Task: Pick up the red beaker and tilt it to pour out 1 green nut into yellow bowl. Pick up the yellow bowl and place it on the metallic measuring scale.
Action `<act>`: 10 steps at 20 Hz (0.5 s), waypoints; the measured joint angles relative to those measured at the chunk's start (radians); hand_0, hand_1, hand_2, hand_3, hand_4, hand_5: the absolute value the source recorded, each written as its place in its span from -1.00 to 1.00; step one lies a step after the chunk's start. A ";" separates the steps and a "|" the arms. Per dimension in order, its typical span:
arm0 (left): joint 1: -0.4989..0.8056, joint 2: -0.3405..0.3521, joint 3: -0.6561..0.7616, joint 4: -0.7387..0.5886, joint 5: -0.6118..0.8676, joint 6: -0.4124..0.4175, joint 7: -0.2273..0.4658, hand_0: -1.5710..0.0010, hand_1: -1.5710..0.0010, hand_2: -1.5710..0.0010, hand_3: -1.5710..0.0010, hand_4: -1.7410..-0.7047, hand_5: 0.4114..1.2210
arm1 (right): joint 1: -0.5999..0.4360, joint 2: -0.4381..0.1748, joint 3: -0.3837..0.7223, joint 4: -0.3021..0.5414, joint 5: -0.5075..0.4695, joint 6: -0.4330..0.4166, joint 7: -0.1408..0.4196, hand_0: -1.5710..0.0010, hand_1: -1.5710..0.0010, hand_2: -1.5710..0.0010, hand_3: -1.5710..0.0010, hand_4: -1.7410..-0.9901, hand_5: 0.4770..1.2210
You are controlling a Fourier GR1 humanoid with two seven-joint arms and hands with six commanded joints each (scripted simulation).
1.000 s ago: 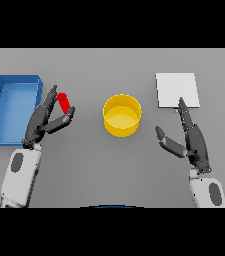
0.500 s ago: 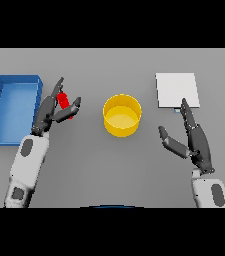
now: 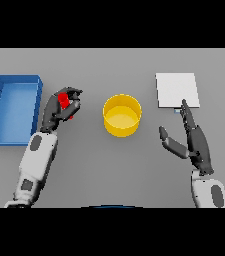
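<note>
Grey table (image 3: 109, 165) is seen bearing the yellow bowl (image 3: 122, 116) at its middle, while the red beaker (image 3: 65, 104) is clasped by the curled left hand (image 3: 60, 107) beside the blue tray (image 3: 14, 108), and the right hand (image 3: 194, 142) is held with fingers straight below the metallic measuring scale (image 3: 177, 90).

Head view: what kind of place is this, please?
Probably a lab-style test bench: a plain grey table with a red beaker in the left hand, a yellow bowl, a flat metallic measuring scale and a blue tray. The right hand waits open.
</note>
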 measured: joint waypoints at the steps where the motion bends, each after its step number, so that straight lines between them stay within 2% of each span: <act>1: -0.002 0.003 -0.010 -0.002 -0.024 0.026 0.008 -0.17 -0.20 -0.26 -0.25 -0.65 0.56 | 0.014 0.000 -0.001 -0.005 -0.008 0.006 -0.018 1.00 1.00 1.00 1.00 0.34 -0.54; 3: -0.013 0.007 -0.029 0.005 -0.059 0.045 0.010 -0.47 -0.49 -0.53 -0.41 -0.76 0.72 | -0.004 0.001 -0.003 0.002 -0.004 -0.001 0.006 1.00 1.00 1.00 1.00 0.33 -0.53; 4: -0.004 0.006 -0.037 -0.006 -0.060 0.041 -0.003 -0.57 -0.59 -0.62 -0.47 -0.80 0.78 | -0.001 -0.001 -0.001 -0.007 -0.002 0.000 -0.007 1.00 1.00 1.00 1.00 0.33 -0.54; 5: -0.012 0.005 -0.036 -0.008 -0.053 0.034 0.011 -0.66 -0.67 -0.70 -0.58 -0.72 0.82 | -0.001 0.000 0.001 -0.012 -0.002 0.000 -0.005 1.00 1.00 1.00 1.00 0.31 -0.54; 7: -0.005 0.007 -0.040 -0.006 -0.052 0.026 -0.004 -0.78 -0.79 -0.81 -0.73 -0.62 0.88 | 0.010 0.004 0.006 -0.019 -0.008 0.008 -0.016 1.00 1.00 1.00 1.00 0.30 -0.55; 10: -0.002 -0.005 -0.019 -0.030 -0.007 -0.013 -0.030 -0.89 -0.89 -0.90 -0.86 -0.80 0.84 | 0.005 0.004 0.005 -0.017 -0.005 0.004 -0.008 1.00 1.00 1.00 1.00 0.31 -0.55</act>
